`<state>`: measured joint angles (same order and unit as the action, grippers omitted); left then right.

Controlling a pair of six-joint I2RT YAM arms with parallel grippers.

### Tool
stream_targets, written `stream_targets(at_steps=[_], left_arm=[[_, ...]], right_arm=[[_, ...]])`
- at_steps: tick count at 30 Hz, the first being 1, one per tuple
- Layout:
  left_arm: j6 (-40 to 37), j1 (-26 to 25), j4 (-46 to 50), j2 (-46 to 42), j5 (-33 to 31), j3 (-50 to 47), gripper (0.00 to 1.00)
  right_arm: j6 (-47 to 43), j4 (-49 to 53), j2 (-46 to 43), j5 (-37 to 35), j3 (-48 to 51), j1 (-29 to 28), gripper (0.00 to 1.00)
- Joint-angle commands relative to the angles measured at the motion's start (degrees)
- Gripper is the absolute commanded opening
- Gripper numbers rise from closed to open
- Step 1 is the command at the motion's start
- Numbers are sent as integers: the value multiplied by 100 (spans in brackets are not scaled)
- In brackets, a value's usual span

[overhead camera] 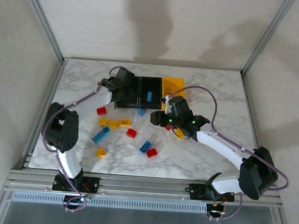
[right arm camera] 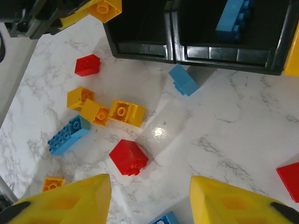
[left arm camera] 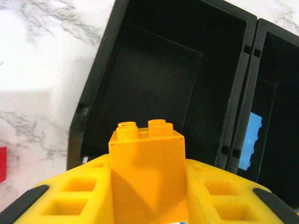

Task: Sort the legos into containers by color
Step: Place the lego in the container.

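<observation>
My left gripper (left arm camera: 147, 186) is shut on a yellow brick (left arm camera: 147, 168), held studs forward at the near left corner of the left black bin (left arm camera: 163, 79). In the top view that gripper (overhead camera: 117, 95) sits at the bin row's left end. The middle black bin (overhead camera: 151, 93) holds a blue brick (left arm camera: 252, 140). The yellow-orange bin (overhead camera: 173, 87) ends the row on the right. My right gripper (right arm camera: 149, 200) is open above the table, with a red brick (right arm camera: 128, 157) lying just beyond its fingertips. Loose bricks lie around: yellow (right arm camera: 126, 113), blue (right arm camera: 69, 134), red (right arm camera: 87, 65).
More bricks are scattered on the marble table (overhead camera: 212, 91): a blue one (right arm camera: 183, 80) right in front of the bins, a red one (right arm camera: 289, 179) to the right, and a blue (overhead camera: 145, 147) and red (overhead camera: 151, 153) pair nearer the front. A metal frame post (overhead camera: 43, 20) borders the left side.
</observation>
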<state>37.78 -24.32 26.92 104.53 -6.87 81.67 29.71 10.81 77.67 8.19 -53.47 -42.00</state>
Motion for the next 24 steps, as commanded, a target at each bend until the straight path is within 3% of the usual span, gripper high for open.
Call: stream_targets(at_steps=[1,11,24], left_arm=[[-295,-38,309,379,-42,497,22],[-403,-12,381,1243,1,1080,23],[-403,-3,310,1531,15,1057,31]], right_arm=[[148,79,-67,-187,-49,2,48],[173,123,-19,-239,-49,51,48],[140,193,-28,-310,-67,96,48]])
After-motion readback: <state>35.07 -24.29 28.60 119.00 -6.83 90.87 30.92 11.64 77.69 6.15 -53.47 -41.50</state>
